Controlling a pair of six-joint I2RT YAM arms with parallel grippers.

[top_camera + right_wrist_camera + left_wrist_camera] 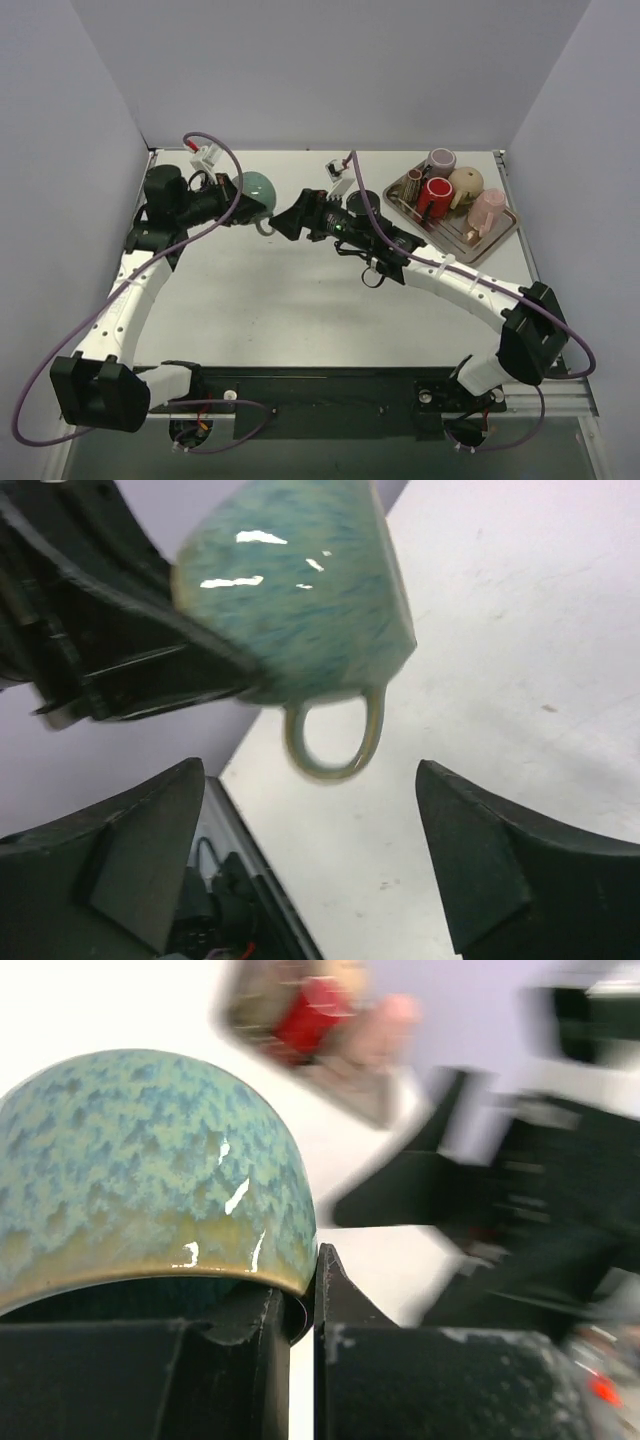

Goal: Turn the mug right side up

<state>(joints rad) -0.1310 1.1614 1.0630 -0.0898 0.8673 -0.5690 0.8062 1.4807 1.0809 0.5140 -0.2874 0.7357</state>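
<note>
The green speckled mug (257, 189) is held at the back left of the table by my left gripper (238, 197), which is shut on its rim with one finger inside. In the left wrist view the mug (150, 1170) fills the left side, its rounded base pointing away from the gripper (300, 1305). My right gripper (284, 222) is open and empty, just right of the mug and facing its handle (265, 226). In the right wrist view the mug (300, 590) is tilted, its handle (335, 742) hanging down between and beyond the open fingers (310, 865).
A metal tray (500, 236) at the back right holds a red mug (436, 195), a pink mug (487, 208), a beige one (466, 183) and a pale one (441, 160). Grey walls close in the table at left, back and right.
</note>
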